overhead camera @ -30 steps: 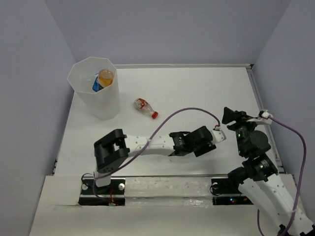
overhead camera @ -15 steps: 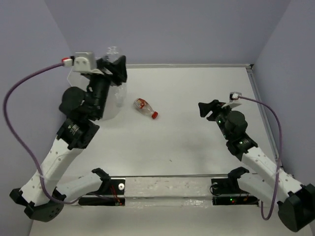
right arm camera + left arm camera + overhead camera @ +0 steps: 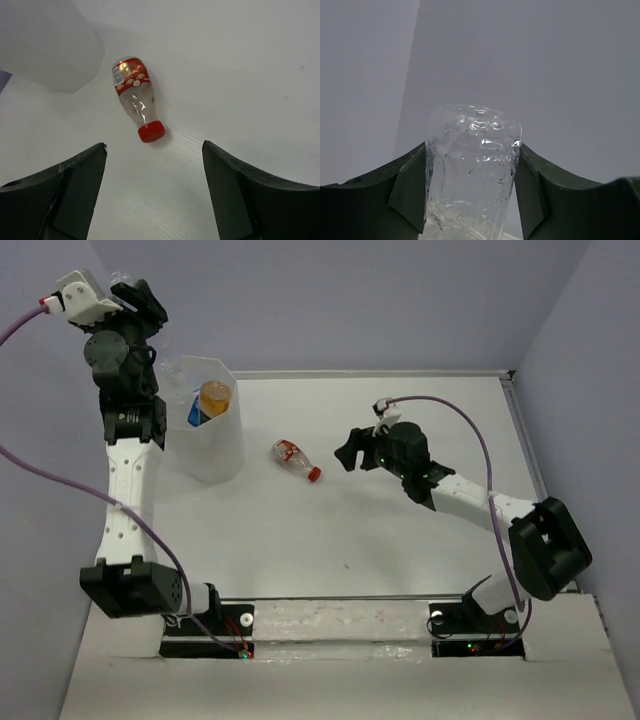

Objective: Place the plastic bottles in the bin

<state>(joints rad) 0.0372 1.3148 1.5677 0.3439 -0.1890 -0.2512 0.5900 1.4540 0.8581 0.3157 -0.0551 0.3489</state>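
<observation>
Item 1: small see-through plastic bottle with a red label and red cap (image 3: 135, 97). It lies on its side on the white table (image 3: 400, 540), just right of the bin and apart from it, cap toward the near right and base toward the bin. I see pale ovals and a small white panel on the label; the print is too small for me to read.

Item 2: tall translucent white bucket with faceted walls (image 3: 215, 455), standing at the far left of the table. Inside I count an orange bottle with a yellow label (image 3: 214, 398) upright and a blue-labelled bottle (image 3: 195, 414) beside it. I can read no lettering on either.

Item 3: crumpled clear plastic bottle (image 3: 470, 190), unlabelled. The left gripper (image 3: 472, 146) has it pinched, both dark fingers pressed against its sides. My left arm is bent at its elbow, wrist high against the back left wall. From above it sits up and left of the bucket's rim; I cannot tell whether it is over the opening.

Item 4: right gripper (image 3: 154, 144), jaws spread wide and holding nothing. The red-capped bottle lies ahead on the table, untouched. The arm folds at its elbow on the right, and the forearm reaches left across the table. A purple cable (image 3: 480, 440) loops above it.
</observation>
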